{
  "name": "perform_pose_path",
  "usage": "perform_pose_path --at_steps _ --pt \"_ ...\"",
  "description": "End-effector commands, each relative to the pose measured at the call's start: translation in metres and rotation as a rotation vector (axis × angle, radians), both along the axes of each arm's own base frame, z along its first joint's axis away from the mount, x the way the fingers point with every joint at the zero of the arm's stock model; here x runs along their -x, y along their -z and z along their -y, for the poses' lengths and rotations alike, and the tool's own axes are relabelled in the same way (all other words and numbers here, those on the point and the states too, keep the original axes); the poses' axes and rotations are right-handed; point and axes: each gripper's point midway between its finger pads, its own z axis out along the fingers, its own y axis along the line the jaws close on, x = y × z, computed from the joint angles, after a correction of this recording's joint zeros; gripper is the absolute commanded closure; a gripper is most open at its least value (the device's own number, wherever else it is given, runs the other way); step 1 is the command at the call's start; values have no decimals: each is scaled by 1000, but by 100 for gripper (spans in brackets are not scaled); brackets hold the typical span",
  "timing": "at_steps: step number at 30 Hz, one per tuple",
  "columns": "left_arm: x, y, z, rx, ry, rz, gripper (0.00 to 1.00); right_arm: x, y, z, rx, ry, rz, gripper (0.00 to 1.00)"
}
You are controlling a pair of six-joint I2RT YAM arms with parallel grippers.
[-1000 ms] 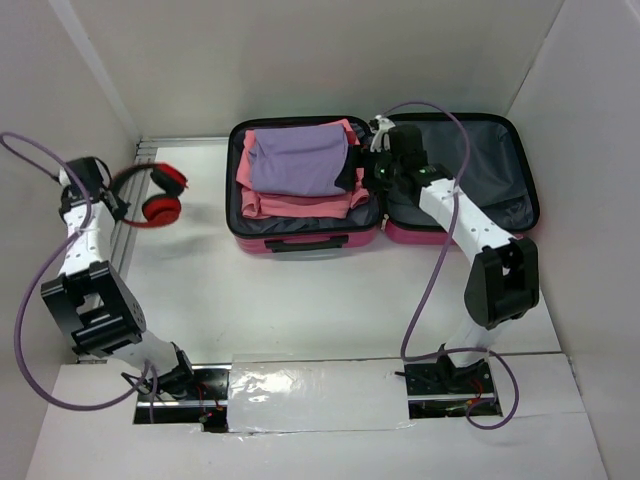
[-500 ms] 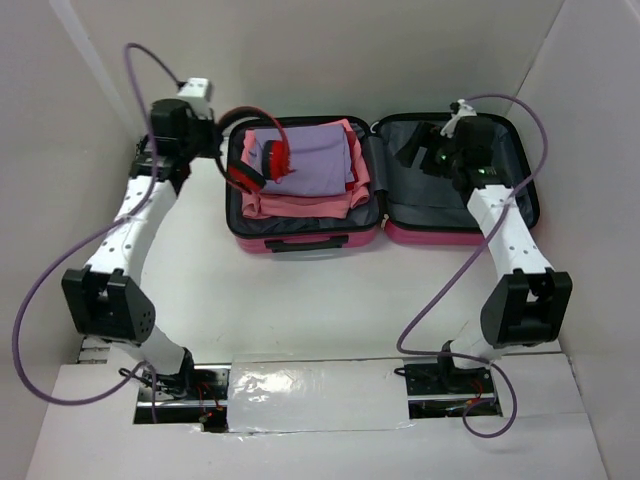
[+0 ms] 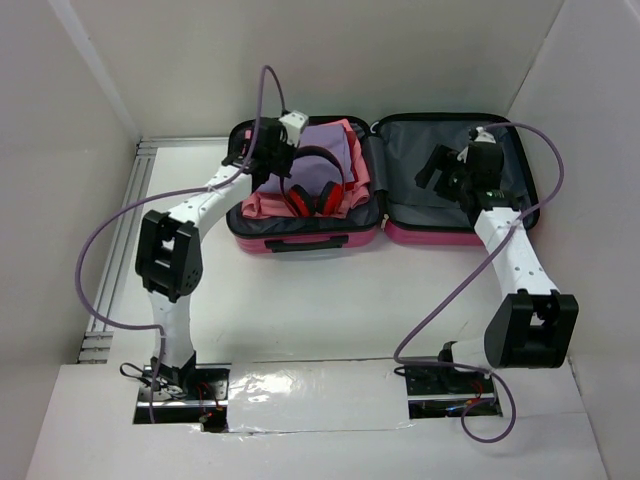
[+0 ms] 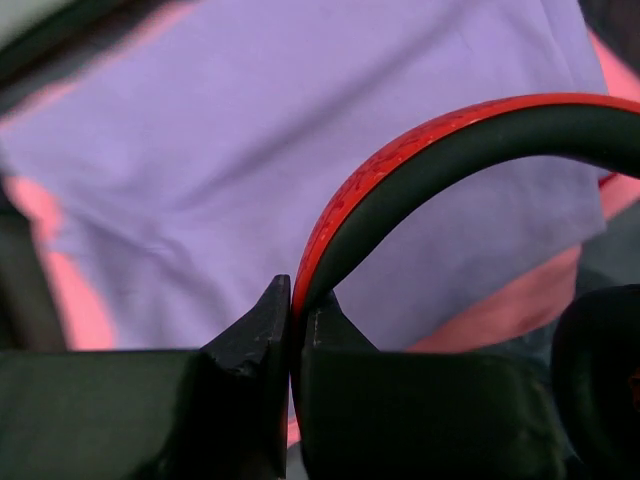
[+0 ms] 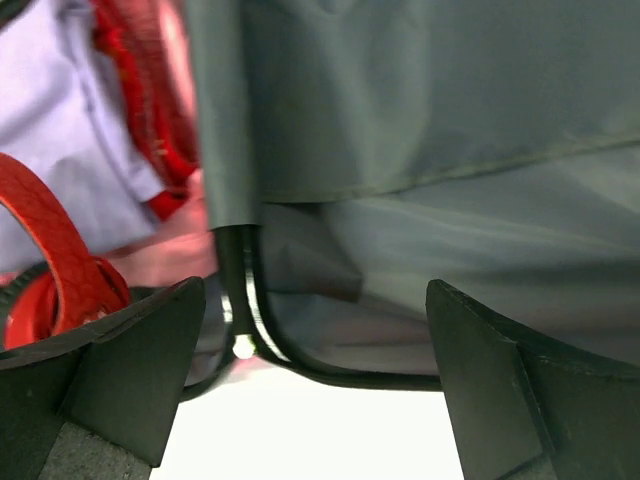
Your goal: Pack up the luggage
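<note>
Hard shell, soft cloth, grained band

The luggage (image 3: 420,238) has a smooth pink plastic shell and a matt grey fabric lining (image 5: 450,120). The headphones (image 4: 420,165) show a rough-grained red band with smooth black inside; the purple garment (image 4: 250,150) is soft matt cloth.

Note for you: the open hard-shell suitcase (image 3: 420,237) reads magenta-pink outside, with plain grey lining. The folded lavender cloth (image 3: 332,138) is unpatterned; the folded salmon-pink cloth (image 3: 262,206) likewise. The over-ear headphones (image 3: 315,196) have a red pebbled band with a black underside.
</note>
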Motion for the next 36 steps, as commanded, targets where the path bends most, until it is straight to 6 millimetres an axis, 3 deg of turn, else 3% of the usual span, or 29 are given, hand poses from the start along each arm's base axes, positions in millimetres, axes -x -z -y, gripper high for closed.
perform_pose_path --at_steps 1,3,8,11,12,13,15,17,19,20,23,27,29,30,34,36 --pt "-14 -19 13 61 38 71 100 13 -7 19 42 92 14 2" --pt "-11 -5 14 69 40 49 100 19 8 33 46 158 -34 1" --pt "3 34 8 41 33 -19 100 29 19 39 37 196 -61 1" --pt "5 51 -4 12 -18 -14 100 41 35 59 33 329 -110 1" --pt "4 47 -5 16 -26 8 98 45 45 61 33 348 -132 1" --pt "7 52 -7 4 -22 -1 94 49 52 65 25 366 -153 1" --pt "8 50 -7 7 -22 8 67 56 61 74 4 399 -181 1" --pt "8 45 -6 15 -14 15 51 59 65 83 -37 431 -190 1" --pt "10 26 -4 31 -3 39 36 62 69 86 -65 438 -200 1" --pt "13 22 -5 30 -2 38 32 64 67 87 -80 446 -199 1" --pt "19 -13 -1 68 -1 88 18 70 73 96 -82 486 -216 0" --pt "25 -69 -12 86 -46 158 7 85 85 119 -92 580 -258 0" --pt "26 -88 -23 91 -90 172 6 89 92 125 -115 608 -275 0" --pt "28 -108 -32 111 -117 197 6 90 94 132 -135 630 -262 0" --pt "47 -128 -66 132 -211 203 2 91 100 142 -182 672 -254 0" --pt "59 -130 -93 161 -271 201 0 89 103 147 -183 682 -252 0"
